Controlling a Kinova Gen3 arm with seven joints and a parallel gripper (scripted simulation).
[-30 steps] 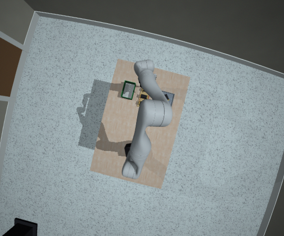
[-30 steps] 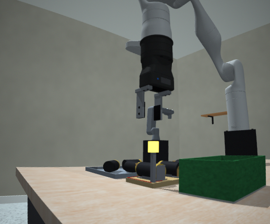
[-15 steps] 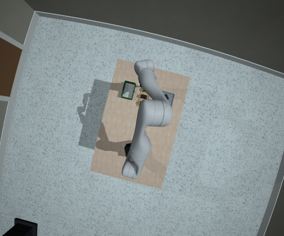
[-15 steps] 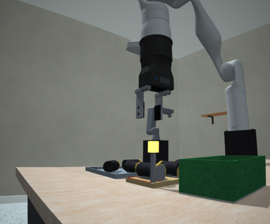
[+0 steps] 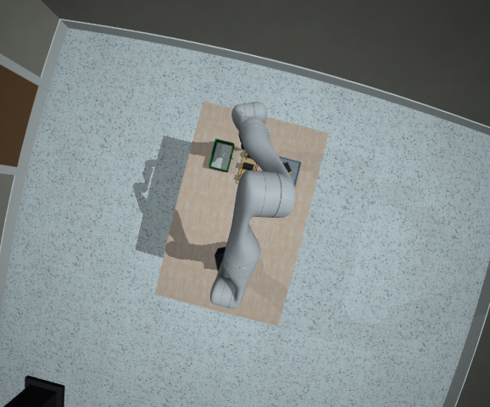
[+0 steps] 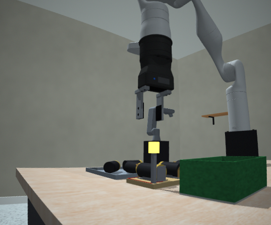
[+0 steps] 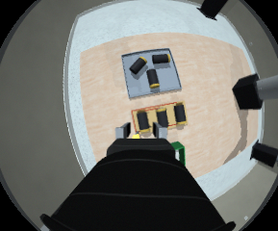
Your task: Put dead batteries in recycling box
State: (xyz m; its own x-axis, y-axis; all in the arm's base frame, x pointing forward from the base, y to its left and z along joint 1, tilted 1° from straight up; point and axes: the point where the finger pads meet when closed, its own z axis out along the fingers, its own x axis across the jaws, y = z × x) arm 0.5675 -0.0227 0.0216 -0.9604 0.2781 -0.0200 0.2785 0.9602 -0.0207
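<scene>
Nearest, the green recycling box [image 5: 210, 155] [image 6: 207, 180] [image 7: 183, 153] stands on the table [image 5: 201, 210] [image 6: 94, 200] [image 7: 206, 72] beside the battery holder [image 5: 239, 175] [image 6: 154, 185] [image 7: 152, 117], whose bulb [image 6: 154, 147] [image 7: 136, 137] glows yellow. Above, the gripper [image 6: 150, 116] [image 7: 141, 127] hangs nearly fully open, grasping nothing. Three batteries fill the holder; three lie in the tray [image 5: 297, 175] [image 6: 116, 176] [image 7: 134, 89] beyond.

Plain gray-beige walls [image 6: 70, 96] [image 7: 23, 96] meet in a corner at right, beyond a rectangular wooden tabletop [image 5: 201, 210] [image 6: 94, 193] [image 7: 206, 72] with pale, light-brown grain. A small brown wall shelf [image 6: 214, 114] hangs on a black bracket [image 6: 213, 120] at the far right. Pale baseboards [image 5: 280, 68] [image 6: 7, 200] edge a speckled, light blue-gray floor [image 5: 368, 245] [image 6: 7, 214] [image 7: 110, 34], where the table's shadow falls in soft, subdued light.
</scene>
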